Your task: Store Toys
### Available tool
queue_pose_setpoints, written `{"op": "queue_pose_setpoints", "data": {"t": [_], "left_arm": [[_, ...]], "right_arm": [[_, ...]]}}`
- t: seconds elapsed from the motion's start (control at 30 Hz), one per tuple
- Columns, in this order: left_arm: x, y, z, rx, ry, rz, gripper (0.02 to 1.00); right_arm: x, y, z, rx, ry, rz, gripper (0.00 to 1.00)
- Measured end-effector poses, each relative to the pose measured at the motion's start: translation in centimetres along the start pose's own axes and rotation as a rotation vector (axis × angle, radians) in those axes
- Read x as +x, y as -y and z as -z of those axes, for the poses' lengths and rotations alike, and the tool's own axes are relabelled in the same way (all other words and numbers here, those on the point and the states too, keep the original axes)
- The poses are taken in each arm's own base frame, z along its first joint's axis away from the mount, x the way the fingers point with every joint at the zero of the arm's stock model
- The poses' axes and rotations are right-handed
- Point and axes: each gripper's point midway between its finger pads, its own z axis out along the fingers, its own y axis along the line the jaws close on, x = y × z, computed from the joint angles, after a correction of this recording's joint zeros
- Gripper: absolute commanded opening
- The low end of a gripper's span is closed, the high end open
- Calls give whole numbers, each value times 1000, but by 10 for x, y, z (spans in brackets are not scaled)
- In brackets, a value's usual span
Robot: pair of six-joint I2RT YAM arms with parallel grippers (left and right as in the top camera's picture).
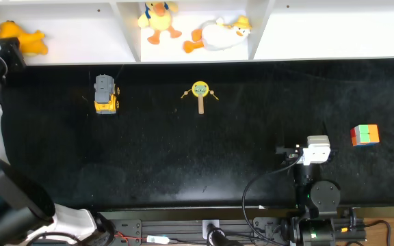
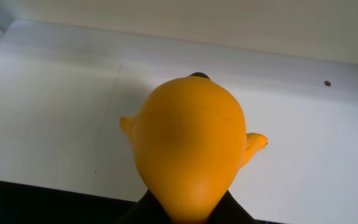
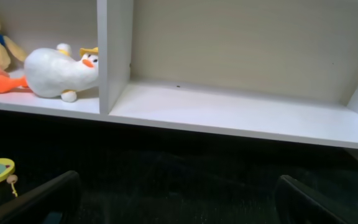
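Top view, read from left to right: you will find the left gripper [image 1: 11, 52] at the mouth of the left compartment of the white shelf unit [image 1: 320, 41]. Its fingers are clamped on the orange duck toy [image 1: 23, 37], which lies inside that compartment. Check this in the left wrist view, where the toy's narrow end sits between the dark fingers and its body hangs just above the white compartment floor (two small wings stick out at its sides).

Next, on the black table [image 1: 252, 171], note the yellow toy truck [image 1: 106, 93] with a grey back, standing near the shelf. To its right lies the toy rattle drum [image 1: 200, 92], its wooden handle pointing away from the shelf.

In the middle compartment, above the drum in this view, you have a yellow duck plush [image 1: 159, 19] and, just to its right, a white goose plush [image 1: 217, 34] lying on its side.

Further right, the right gripper [image 3: 179, 211] is held well above the table near its own base, facing the right compartment. Its fingers are wide apart and hold nothing. The puzzle cube [image 1: 364, 134] rests on the table to the right of this gripper, apart from it.
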Motion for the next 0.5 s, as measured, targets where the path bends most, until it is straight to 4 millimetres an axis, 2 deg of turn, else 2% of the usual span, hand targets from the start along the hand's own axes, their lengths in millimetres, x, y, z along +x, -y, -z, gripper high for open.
{"op": "queue_pose_setpoints", "data": {"t": [0.23,0.5], "left_arm": [[-1,2,-5,5,5,-6,152],[-5,12,-19,24,26,-33,196]], "right_arm": [[0,0,0,0,0,0,996],[0,0,0,0,0,0,993]]}}
